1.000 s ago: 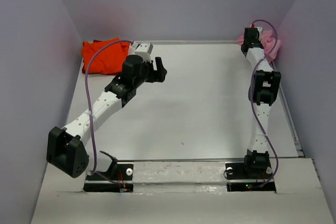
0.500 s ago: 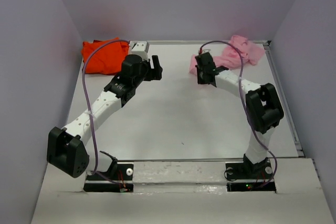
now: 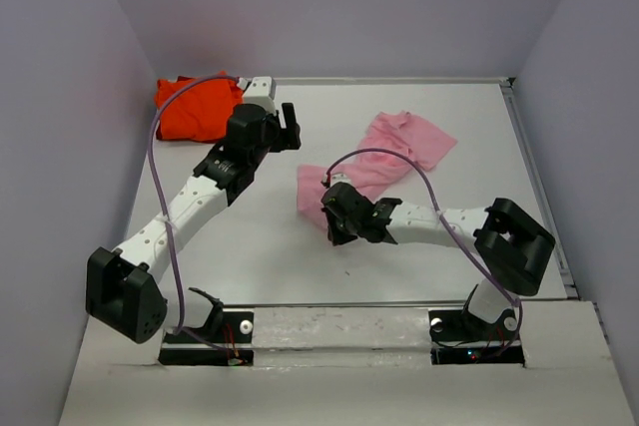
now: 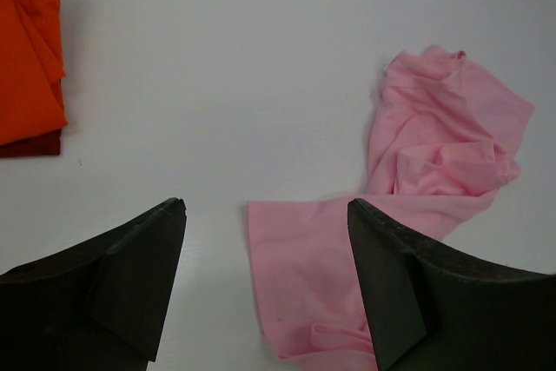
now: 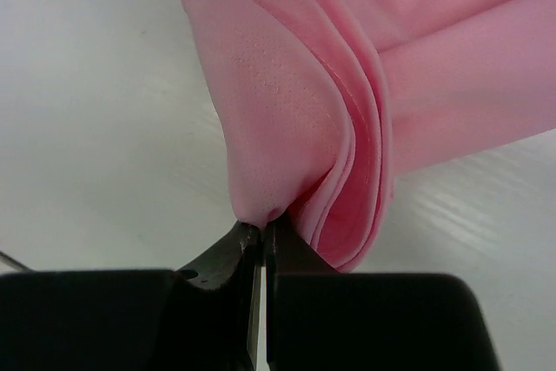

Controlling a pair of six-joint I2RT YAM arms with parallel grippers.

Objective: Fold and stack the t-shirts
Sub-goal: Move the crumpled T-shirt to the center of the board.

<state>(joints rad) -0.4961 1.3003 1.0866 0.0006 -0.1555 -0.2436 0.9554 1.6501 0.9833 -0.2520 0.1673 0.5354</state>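
A: Right hand (image 5: 263,234)?
B: Pinched tight on a folded edge of the pink t-shirt (image 3: 404,145); rest of the cloth trailing rumpled across mid worktop (image 3: 250,246).
A: Left hand (image 4: 265,208)?
B: Spread wide, holding nothing, above bare worktop. Orange-red t-shirt (image 3: 192,109) bunched nearby in the far-left corner.

white tbl (image 3: 499,147): pink tee (image 3: 399,142) ctr, orange tee (image 3: 190,112) far-left corner

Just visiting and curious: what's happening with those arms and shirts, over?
Right gripper shut on pink t-shirt edge. Left gripper open, empty. Orange t-shirt heaped far left. Nothing in the way.
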